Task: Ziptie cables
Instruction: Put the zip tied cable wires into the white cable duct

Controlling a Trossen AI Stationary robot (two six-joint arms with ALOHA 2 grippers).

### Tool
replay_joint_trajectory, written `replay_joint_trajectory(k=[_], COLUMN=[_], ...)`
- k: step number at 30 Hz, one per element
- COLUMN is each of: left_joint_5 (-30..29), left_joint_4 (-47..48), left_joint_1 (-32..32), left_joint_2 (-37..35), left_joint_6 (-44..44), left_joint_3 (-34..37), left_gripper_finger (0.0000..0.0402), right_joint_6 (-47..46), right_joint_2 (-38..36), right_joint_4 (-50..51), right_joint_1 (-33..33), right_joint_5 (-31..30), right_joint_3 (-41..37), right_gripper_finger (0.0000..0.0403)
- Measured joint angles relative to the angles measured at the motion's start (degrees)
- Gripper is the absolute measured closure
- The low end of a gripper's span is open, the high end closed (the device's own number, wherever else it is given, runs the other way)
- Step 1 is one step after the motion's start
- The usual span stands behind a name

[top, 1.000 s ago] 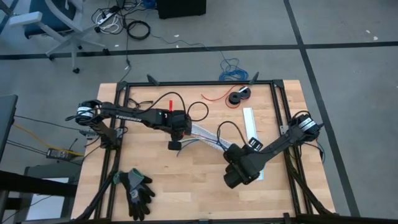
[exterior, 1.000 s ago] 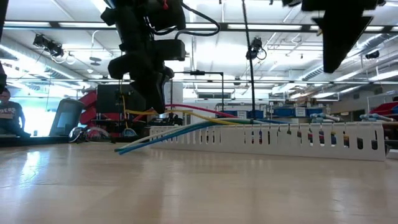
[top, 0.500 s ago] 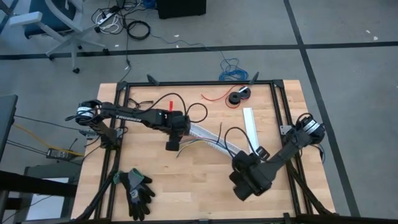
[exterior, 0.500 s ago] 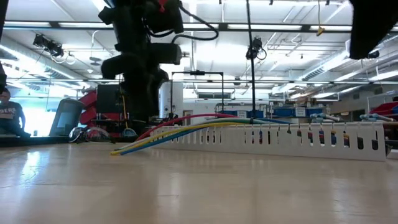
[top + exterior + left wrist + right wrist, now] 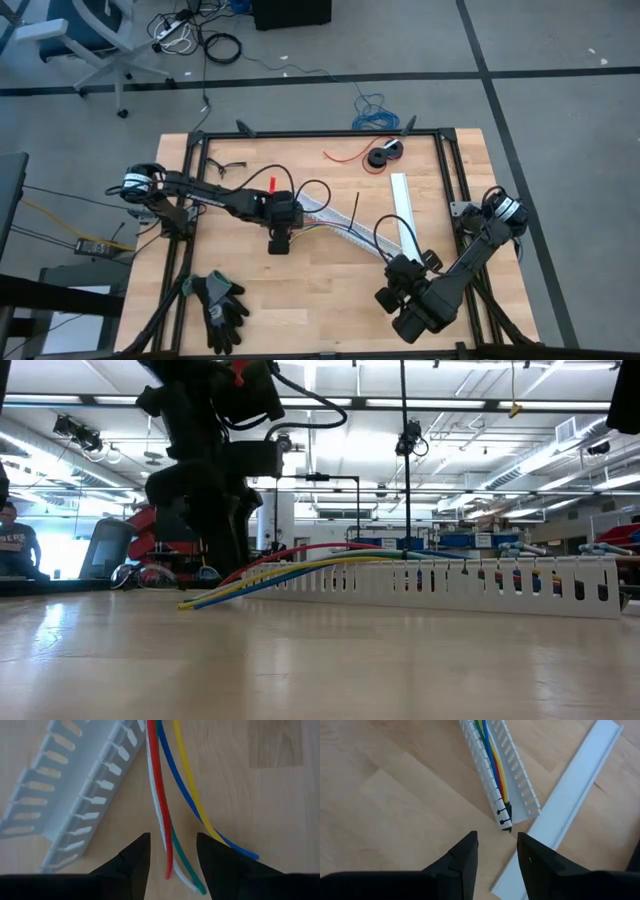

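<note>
Left gripper (image 5: 170,851) above free cable ends, fingers apart, holding nothing. Cables (image 5: 167,815) lie in slotted duct (image 5: 512,782), ends on table. Right gripper (image 5: 497,851) near-right, parted, empty.

The cables (image 5: 165,805) lie in the slotted duct (image 5: 75,795), their loose ends spilling onto the table (image 5: 270,795) just ahead of the left gripper (image 5: 171,851). The duct's far end (beside a flat cover strip (image 5: 570,795)) lies just ahead of the right gripper (image 5: 497,851).

Cables (image 5: 300,563) fanning from slotted white duct (image 5: 450,585) onto wooden table (image 5: 320,660), dark arm (image 5: 205,460) behind.
</note>
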State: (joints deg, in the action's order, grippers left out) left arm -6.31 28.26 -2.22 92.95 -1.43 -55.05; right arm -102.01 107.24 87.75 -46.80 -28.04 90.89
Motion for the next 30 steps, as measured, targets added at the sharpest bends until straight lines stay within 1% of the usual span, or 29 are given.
replay_joint_trajectory(k=[3, 6, 11, 14, 17, 22, 25, 30], left_joint_5=[1.2, 5.6, 11.5, 12.2, 12.3, 13.8, 16.2, 16.6], left_joint_4=[-1.8, -3.5, -9.9, -12.9, -12.7, -14.5, -16.0, -17.1], left_joint_1=[1.2, 2.8, 4.2, 4.6, 4.5, 4.5, 4.6, 4.6], left_joint_2=[0.0, 0.0, 0.0, 0.6, 2.0, 5.4, 6.4, 6.6], left_joint_6=[0.9, 2.6, 6.3, 7.9, 8.1, 9.6, 10.8, 11.1], left_joint_3=[0.6, 1.2, 3.0, 4.7, 5.6, 5.6, 5.6, 5.6], left_gripper_finger=[0.0232, 0.0232, 0.0231, 0.0231, 0.0231, 0.0231, 0.0231, 0.0231], right_joint_6=[-0.1, -0.1, -0.1, -0.1, -0.1, 0.1, 0.1, 0.1], right_joint_2=[0.0, 0.0, 0.0, 0.0, 0.0, 0.1, 0.1, 0.1], right_joint_4=[-0.7, -1.3, -1.5, -1.5, -1.6, -1.6, -1.6, -1.5], right_joint_1=[-0.1, -0.1, -0.1, -0.1, -0.1, -0.1, -0.1, -0.1], right_joint_5=[0.0, 0.0, 0.0, 0.0, 0.0, -0.4, -0.7, -0.8], right_joint_3=[0.0, 0.0, 0.0, 0.0, 0.0, 0.0, 0.0, 0.0], right_gripper_finger=[0.028, 0.0281, 0.0284, 0.0284, 0.0284, 0.0288, 0.0289, 0.0289])
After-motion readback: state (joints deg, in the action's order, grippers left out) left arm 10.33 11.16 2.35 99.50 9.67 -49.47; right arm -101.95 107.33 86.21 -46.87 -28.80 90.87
